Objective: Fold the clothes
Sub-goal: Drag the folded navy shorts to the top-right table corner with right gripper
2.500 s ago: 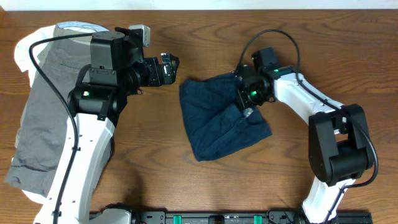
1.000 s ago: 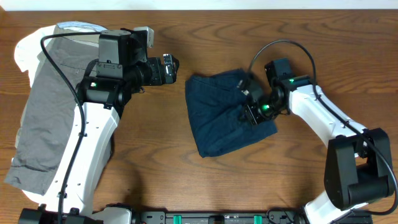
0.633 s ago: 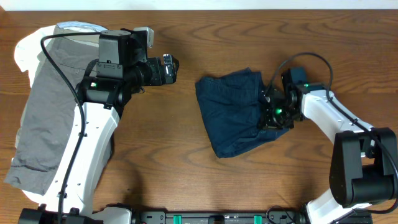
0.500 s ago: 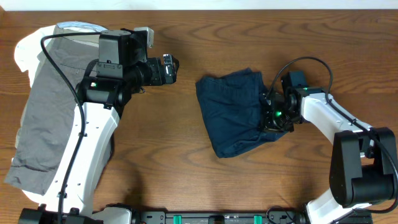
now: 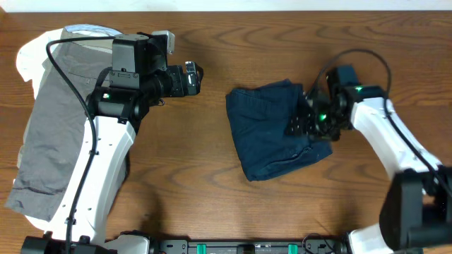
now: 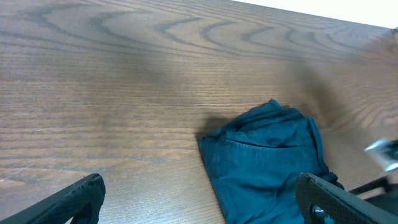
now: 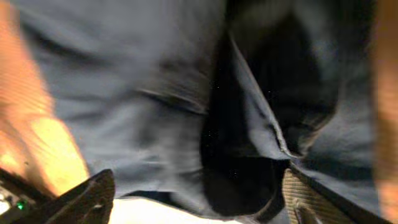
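The clothes, a pair of dark navy-blue shorts [image 5: 268, 134], lie folded in a rumpled bundle on the wooden table, right of centre. My right gripper [image 5: 302, 123] hovers over their right edge. In the right wrist view its fingers [image 7: 87, 198] stand wide apart, open, with wrinkled navy fabric [image 7: 155, 93] just below them and nothing pinched. My left gripper [image 5: 193, 76] is open, off to the left of the shorts and apart from them. In the left wrist view the shorts [image 6: 267, 162] lie ahead and to the right, between that gripper's spread fingertips [image 6: 78, 200].
Grey shorts [image 5: 49, 127] lie spread over a white garment [image 5: 28, 53] along the table's left side, under the left arm. Bare wood [image 5: 183, 162] lies between that pile and the navy shorts. A dark rail runs along the table's front edge [image 5: 233, 247].
The right gripper dragged the navy shorts to the right while shut on them, then opened and let go. The left arm has moved only slightly.
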Tool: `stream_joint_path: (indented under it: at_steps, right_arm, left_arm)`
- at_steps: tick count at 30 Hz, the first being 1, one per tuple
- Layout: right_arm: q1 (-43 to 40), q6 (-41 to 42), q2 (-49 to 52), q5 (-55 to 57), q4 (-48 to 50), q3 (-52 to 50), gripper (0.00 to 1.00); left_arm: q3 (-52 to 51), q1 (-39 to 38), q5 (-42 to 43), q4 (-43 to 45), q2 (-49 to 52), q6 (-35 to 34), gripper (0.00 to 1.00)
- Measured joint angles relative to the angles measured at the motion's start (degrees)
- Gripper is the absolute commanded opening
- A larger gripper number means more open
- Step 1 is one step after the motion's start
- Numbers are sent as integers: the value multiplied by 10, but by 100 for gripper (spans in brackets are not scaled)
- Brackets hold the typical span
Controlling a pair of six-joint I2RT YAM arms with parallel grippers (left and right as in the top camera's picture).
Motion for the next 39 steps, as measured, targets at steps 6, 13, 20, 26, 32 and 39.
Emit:
stream_joint_path:
  at_steps: [6,13,20,26,32,39]
  right_arm:
    - [0,-20,-36,45,19,21,95]
    - [0,-55,16,81,76,21,99]
    - [0,-65,112,90,122,20,99]
    - [0,-65,126,99,140,19,99]
    - [0,-64,131,125,163,19,96]
    - [0,-58,164,141,187,23,65]
  left_arm:
    - [0,0,0,0,0,0,98]
    - [0,0,0,0,0,0,98]
    - [0,0,0,0,0,4,98]
    - [0,0,0,0,0,8,98]
    - [0,0,0,0,0,9,98]
    - [0,0,0,0,0,9,98]
